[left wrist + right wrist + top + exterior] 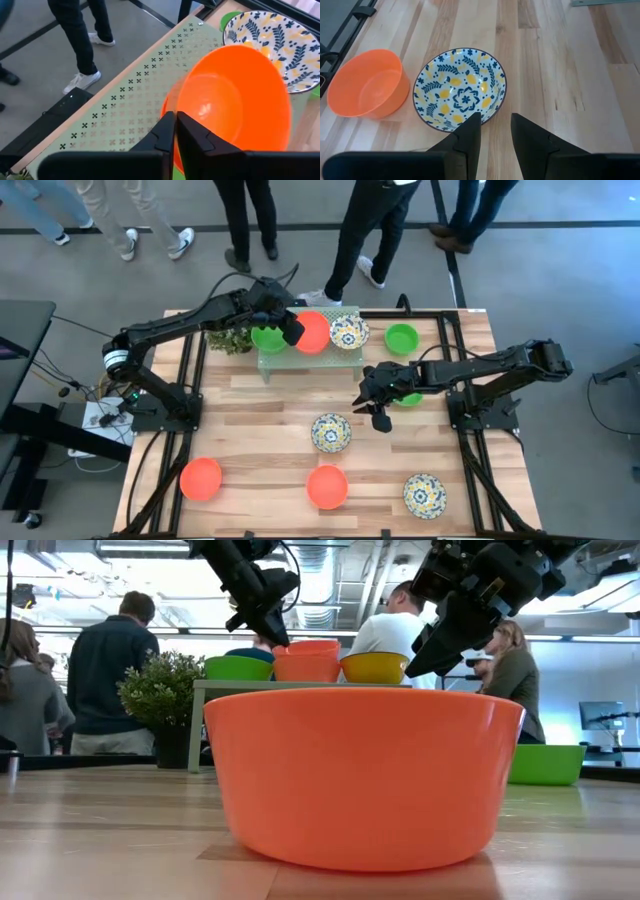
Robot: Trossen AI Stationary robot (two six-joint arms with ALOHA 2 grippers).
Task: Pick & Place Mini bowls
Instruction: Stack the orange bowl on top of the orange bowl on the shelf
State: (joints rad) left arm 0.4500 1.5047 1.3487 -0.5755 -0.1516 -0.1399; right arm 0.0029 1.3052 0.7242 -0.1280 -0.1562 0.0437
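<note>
The left claw (175, 131) is pinched on the rim of an orange bowl (235, 100) on the green stand (130, 107); releasing it while tilted could knock the patterned bowl beside it (280, 45). The right claw (495, 132), narrowly parted and empty, hovers over the floral bowl (460, 90) on the tabletop (560, 65). A low approach might shove that bowl away.

Green bowl (268, 337) on the stand (272, 362) partly hidden under the left tool (291, 330), green bowl (409, 397) beneath the right arm mostly covered, people's upper bodies cut off by the high view's top edge
</note>
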